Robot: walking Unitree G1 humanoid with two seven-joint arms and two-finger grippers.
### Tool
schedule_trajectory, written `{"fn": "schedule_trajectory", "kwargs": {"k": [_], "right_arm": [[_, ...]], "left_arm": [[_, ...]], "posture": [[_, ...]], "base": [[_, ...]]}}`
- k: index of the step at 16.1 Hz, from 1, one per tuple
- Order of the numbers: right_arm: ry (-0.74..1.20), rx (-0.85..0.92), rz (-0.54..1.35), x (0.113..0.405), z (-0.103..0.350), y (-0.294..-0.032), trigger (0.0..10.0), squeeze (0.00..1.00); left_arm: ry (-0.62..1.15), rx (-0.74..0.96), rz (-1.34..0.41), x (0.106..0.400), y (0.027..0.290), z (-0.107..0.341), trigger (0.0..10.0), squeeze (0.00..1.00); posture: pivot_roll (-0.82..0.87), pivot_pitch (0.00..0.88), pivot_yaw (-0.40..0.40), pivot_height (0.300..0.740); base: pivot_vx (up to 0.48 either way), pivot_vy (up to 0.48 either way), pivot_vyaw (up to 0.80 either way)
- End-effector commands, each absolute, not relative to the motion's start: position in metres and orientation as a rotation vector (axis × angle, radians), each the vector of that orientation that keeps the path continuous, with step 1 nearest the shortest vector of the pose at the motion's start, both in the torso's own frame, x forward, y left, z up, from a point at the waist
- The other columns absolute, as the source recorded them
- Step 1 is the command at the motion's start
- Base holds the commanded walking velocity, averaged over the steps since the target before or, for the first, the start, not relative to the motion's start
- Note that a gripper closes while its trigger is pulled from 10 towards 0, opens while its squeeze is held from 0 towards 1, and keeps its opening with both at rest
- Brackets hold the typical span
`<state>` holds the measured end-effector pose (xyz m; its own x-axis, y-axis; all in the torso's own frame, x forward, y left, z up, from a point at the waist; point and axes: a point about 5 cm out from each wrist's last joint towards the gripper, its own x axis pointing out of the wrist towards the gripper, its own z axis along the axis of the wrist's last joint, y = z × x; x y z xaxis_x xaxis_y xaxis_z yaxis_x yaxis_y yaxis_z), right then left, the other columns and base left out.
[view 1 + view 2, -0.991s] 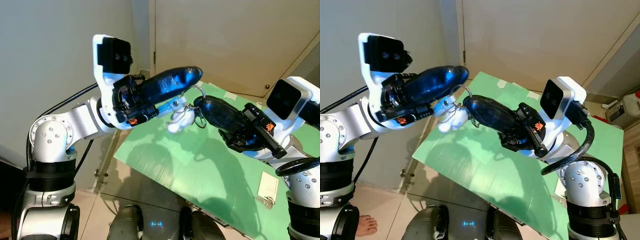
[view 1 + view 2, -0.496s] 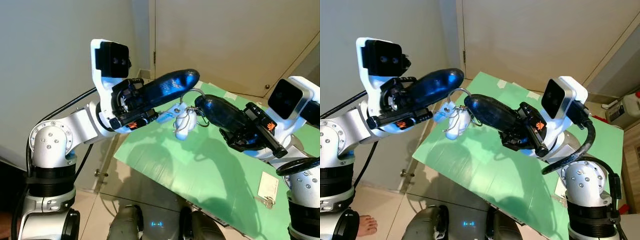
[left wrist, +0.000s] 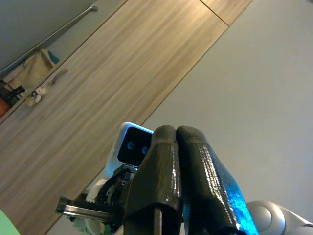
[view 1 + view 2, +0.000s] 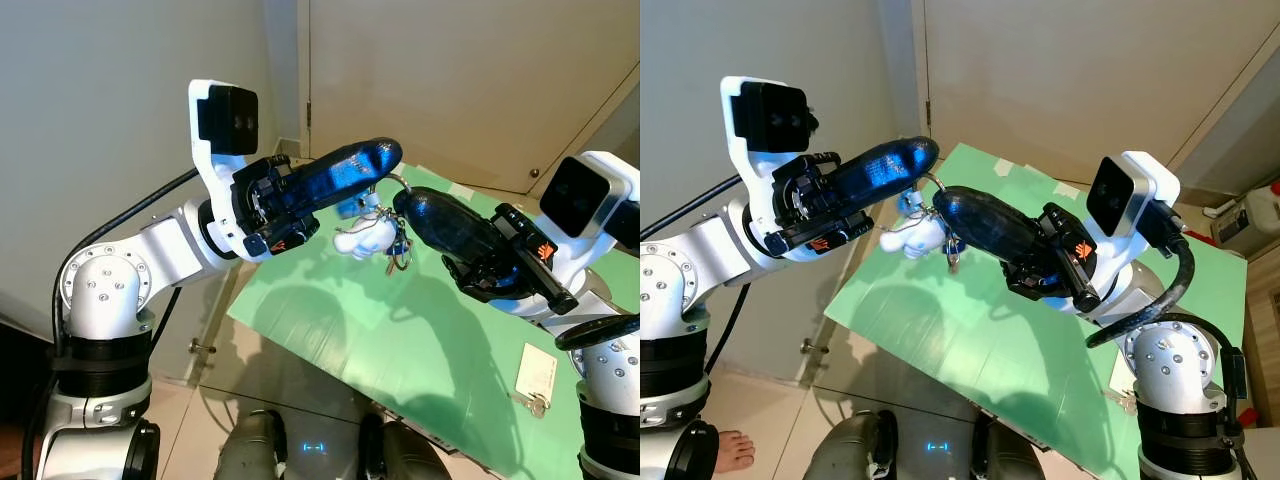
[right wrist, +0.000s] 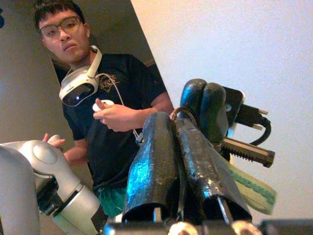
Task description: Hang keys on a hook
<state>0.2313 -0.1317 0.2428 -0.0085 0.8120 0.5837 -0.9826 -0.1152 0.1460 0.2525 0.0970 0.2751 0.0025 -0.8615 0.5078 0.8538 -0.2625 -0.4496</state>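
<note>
1. The keys [image 4: 398, 252] hang in mid-air above the green tabletop [image 4: 400, 340], on a thin wire ring with a soft white plush charm [image 4: 364, 236], between the two grippers' tips.
2. The right gripper [image 4: 410, 207] has its fingers pressed together on the ring; the left gripper [image 4: 378, 157], fingers also closed, sits touching or just beside the ring, and whether it grips I cannot tell.
3. Risk: glossy, rounded black fingers on slim wire could slip, dropping the bunch; the dangling charm may swing and snag.
4. A person [image 5: 105, 115] stands nearby.
</note>
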Motion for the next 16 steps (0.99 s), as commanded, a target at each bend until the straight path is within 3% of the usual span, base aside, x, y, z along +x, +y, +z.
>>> {"fn": "schedule_trajectory", "kwargs": {"k": [1, 2, 13, 14, 16], "right_arm": [[-0.376, 0.606, 1.595, 0.229, 0.249, -0.131, 10.0, 0.0], [-0.375, 0.607, 1.595, 0.229, 0.249, -0.13, 10.0, 0.0], [-0.376, 0.609, 1.599, 0.228, 0.25, -0.13, 10.0, 0.0], [-0.378, 0.608, 1.599, 0.228, 0.25, -0.13, 10.0, 0.0], [-0.379, 0.608, 1.598, 0.227, 0.25, -0.13, 10.0, 0.0]], "left_arm": [[0.041, -0.804, -1.666, 0.246, 0.092, 0.273, 10.0, 0.67], [0.04, -0.807, -1.686, 0.243, 0.092, 0.273, 10.0, 0.0], [0.004, -0.714, -1.721, 0.237, 0.099, 0.27, 10.0, 0.0], [-0.002, -0.713, -1.705, 0.241, 0.1, 0.27, 0.0, 0.0], [-0.004, -0.715, -1.698, 0.242, 0.1, 0.27, 0.0, 0.0]], "posture": [[0.1, 0.198, 0.014, 0.74], [0.1, 0.198, 0.014, 0.74], [0.09, 0.198, 0.011, 0.74], [0.09, 0.195, 0.012, 0.74], [0.09, 0.196, 0.014, 0.74]], "base": [[0.0, 0.0, 0.0], [0.0, 0.0, 0.0], [0.0, 0.0, 0.0], [0.0, 0.0, 0.0], [0.0, 0.0, 0.0]]}}
